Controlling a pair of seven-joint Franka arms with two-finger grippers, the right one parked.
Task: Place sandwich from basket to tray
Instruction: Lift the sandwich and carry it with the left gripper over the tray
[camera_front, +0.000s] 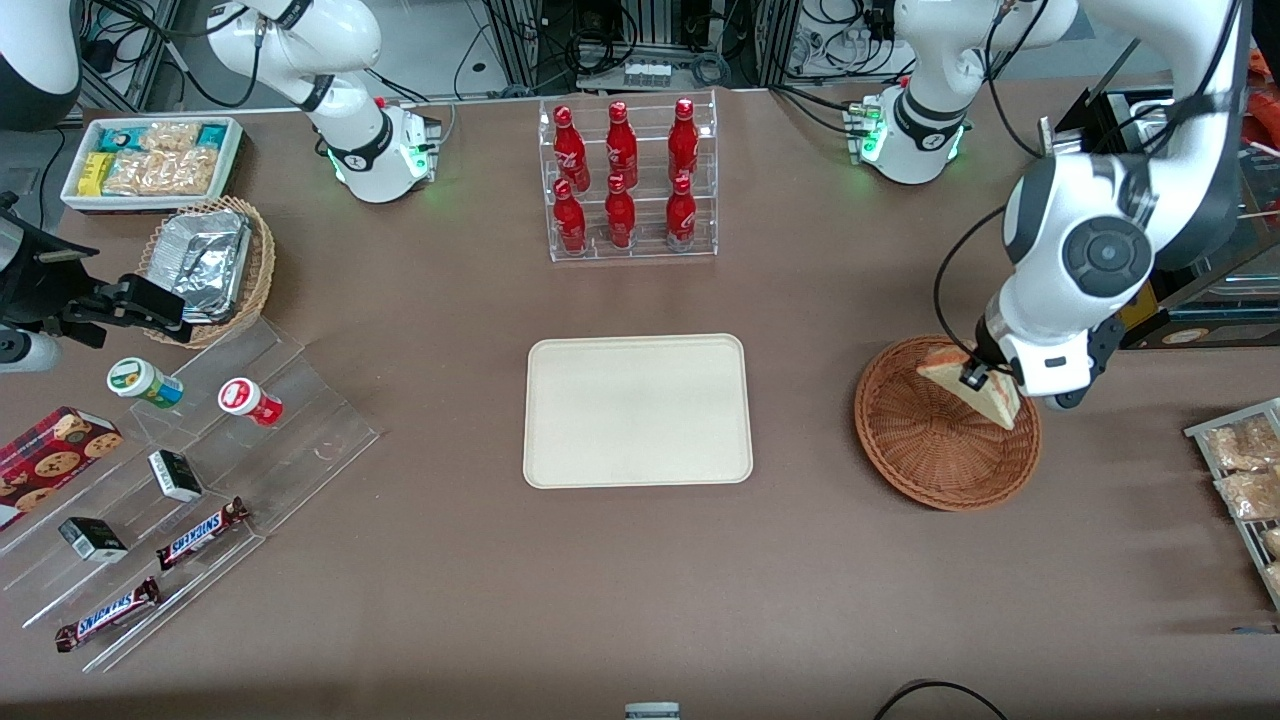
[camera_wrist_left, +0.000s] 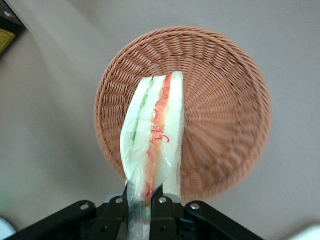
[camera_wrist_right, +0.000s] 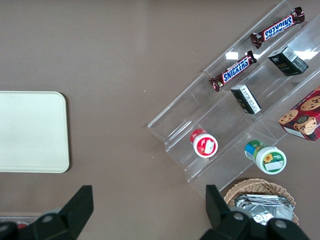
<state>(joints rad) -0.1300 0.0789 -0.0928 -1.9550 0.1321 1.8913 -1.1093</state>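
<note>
The sandwich (camera_front: 985, 388), a wrapped triangular wedge of white bread with red, orange and green layers (camera_wrist_left: 152, 135), hangs just above the reddish-brown wicker basket (camera_front: 925, 450). My left gripper (camera_front: 975, 378) is shut on its end, with the black fingers (camera_wrist_left: 116, 212) pinching the plastic wrap. Under the sandwich, the basket (camera_wrist_left: 225, 110) holds nothing else. The cream-white tray (camera_front: 637, 410) lies flat in the middle of the table, bare, well away from the gripper toward the parked arm's end; its corner (camera_wrist_right: 30, 132) also shows in the right wrist view.
A clear rack of red bottles (camera_front: 627, 180) stands farther from the front camera than the tray. Bagged snacks on a rack (camera_front: 1240, 470) lie at the working arm's end. A clear stepped stand (camera_front: 190, 470) with snack bars and cups, a foil-filled tan basket (camera_front: 210, 265) and a white snack bin (camera_front: 150, 160) sit at the parked arm's end.
</note>
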